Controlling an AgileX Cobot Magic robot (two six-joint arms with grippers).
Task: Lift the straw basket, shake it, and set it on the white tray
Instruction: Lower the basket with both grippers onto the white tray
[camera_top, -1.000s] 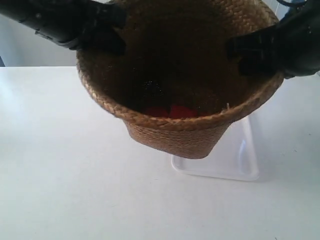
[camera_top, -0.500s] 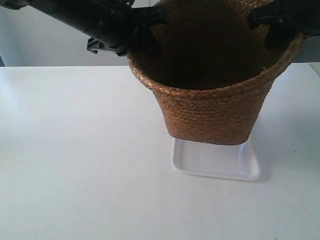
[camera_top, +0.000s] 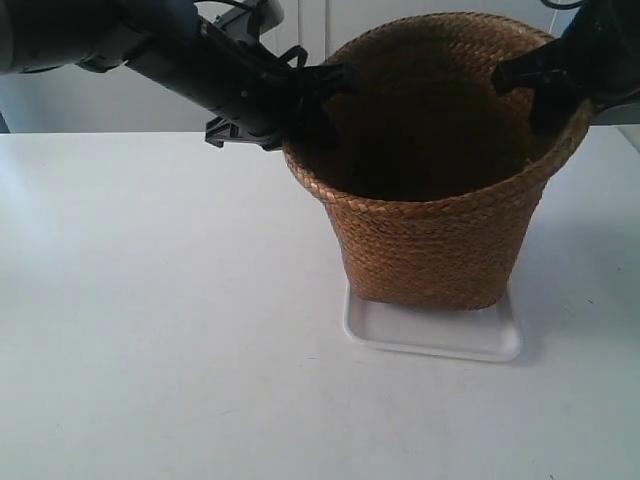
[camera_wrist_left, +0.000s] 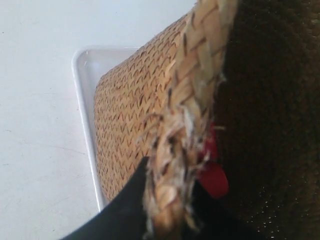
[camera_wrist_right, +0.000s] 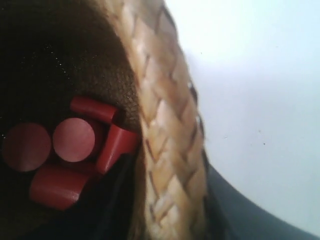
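**Basket just over tray, both grippers at the rim**

Logged a large golden-brown braided straw basket (camera_top: 435, 235), bucket-shaped and upright, over the white bench (camera_top: 150, 330). Placed it toward the bench edge at the exterior view's right, about midway between the far and near edges. Found its base inside the outline of a shallow rectangular white tray of translucent plastic (camera_top: 430, 338), with the tray's low rim showing in front and at both sides (looks not yet seated; actual contact too fine to confirm). Confirmed from the left wrist view: basket wall (camera_wrist_left: 132, 100) standing over the tray (camera_wrist_left: 82, 85).

Noted the black arm at the exterior view's left (camera_top: 190, 55) reaching to the rim on that side. Noted the black arm at the exterior view's right (camera_top: 590, 50) at the opposite side.

Found the left gripper (camera_wrist_left: 167, 200) clamped narrow on the braided rim, one black finger (camera_wrist_left: 130, 200) outside the wall and the other inside. Same for the right gripper (camera_wrist_right: 170, 210): rim pinched between a finger inside (camera_wrist_right: 112, 205) and one outside.

Spotted several red cylindrical plugs (camera_wrist_right: 75, 142) lying loose on the dark basket floor. Glimpsed one from the left wrist view (camera_wrist_left: 212, 177).
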